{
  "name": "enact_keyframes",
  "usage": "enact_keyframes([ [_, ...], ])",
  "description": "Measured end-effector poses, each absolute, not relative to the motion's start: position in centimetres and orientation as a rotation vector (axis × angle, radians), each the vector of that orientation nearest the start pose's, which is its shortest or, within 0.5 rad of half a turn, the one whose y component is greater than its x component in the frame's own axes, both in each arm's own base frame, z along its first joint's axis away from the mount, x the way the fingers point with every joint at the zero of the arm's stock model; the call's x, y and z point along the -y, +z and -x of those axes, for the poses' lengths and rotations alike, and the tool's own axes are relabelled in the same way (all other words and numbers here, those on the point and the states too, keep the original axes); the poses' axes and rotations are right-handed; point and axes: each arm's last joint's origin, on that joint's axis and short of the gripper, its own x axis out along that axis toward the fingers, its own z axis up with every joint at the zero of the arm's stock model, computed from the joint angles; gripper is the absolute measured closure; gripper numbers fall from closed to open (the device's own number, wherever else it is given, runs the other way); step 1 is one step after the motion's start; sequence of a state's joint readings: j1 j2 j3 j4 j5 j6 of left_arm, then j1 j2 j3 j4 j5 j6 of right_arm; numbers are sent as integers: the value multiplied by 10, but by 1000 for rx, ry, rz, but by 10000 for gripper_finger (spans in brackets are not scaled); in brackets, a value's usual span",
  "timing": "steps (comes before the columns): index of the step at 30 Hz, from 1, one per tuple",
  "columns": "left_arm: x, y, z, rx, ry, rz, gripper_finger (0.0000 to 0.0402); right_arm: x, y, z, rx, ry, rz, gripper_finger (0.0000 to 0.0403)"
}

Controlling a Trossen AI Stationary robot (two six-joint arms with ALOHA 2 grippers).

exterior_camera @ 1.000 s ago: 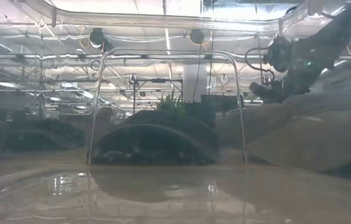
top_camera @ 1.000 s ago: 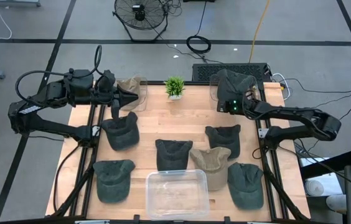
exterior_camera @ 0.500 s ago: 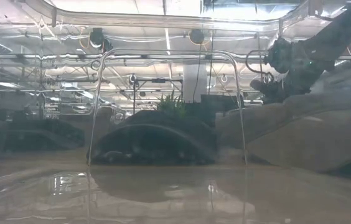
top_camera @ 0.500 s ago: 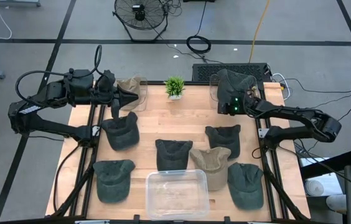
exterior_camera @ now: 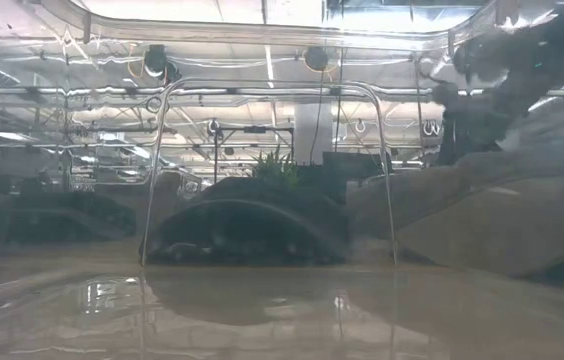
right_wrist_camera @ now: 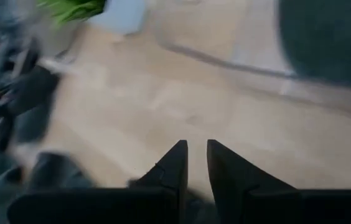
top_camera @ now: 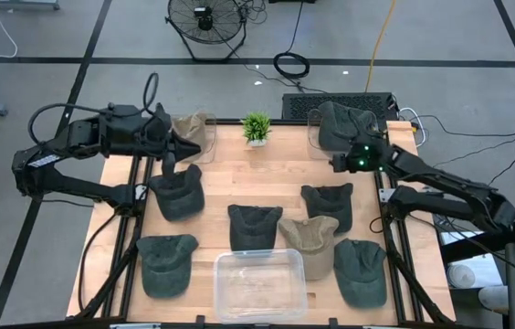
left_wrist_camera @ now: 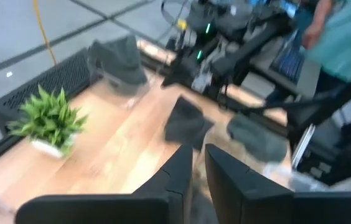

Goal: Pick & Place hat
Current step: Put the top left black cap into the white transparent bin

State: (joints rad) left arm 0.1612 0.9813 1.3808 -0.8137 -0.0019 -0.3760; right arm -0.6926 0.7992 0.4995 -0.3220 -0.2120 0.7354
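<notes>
Several dark green caps lie flat on the wooden table (top_camera: 239,174), with a tan cap (top_camera: 310,238) among them. Another dark cap (top_camera: 344,123) sits in a clear bin at the far right corner, and a tan cap (top_camera: 194,128) sits in a clear bin at the far left. My left gripper (top_camera: 195,144) hovers shut beside the tan cap's bin, above a dark cap (top_camera: 177,190); in its wrist view it (left_wrist_camera: 198,154) holds nothing. My right gripper (top_camera: 333,163) hovers shut over bare wood just near of the dark cap's bin, and is empty (right_wrist_camera: 197,150).
An empty clear tub (top_camera: 259,281) stands at the near edge, filling the low view. A small potted plant (top_camera: 257,128) stands at the far edge between the bins. Bare wood lies in the middle far part. A person in teal (left_wrist_camera: 343,37) stands beyond the table's right side.
My right arm has raised its gripper a little and turned it. My left arm has barely moved. No cap has moved.
</notes>
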Motion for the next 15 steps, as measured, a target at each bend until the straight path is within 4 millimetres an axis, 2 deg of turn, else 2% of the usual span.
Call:
enact_keyframes([
  [4, -26, 428, -159, -462, 233, 384, 323, 92, 236, -125, -318, -511, -921, 353],
  [9, -24, 423, -157, -518, 207, 392, 268, 78, 256, -119, -199, -342, -861, 353],
  [15, -24, 425, -158, -498, 205, 391, 217, 63, 302, -123, -110, -212, -749, 353],
])
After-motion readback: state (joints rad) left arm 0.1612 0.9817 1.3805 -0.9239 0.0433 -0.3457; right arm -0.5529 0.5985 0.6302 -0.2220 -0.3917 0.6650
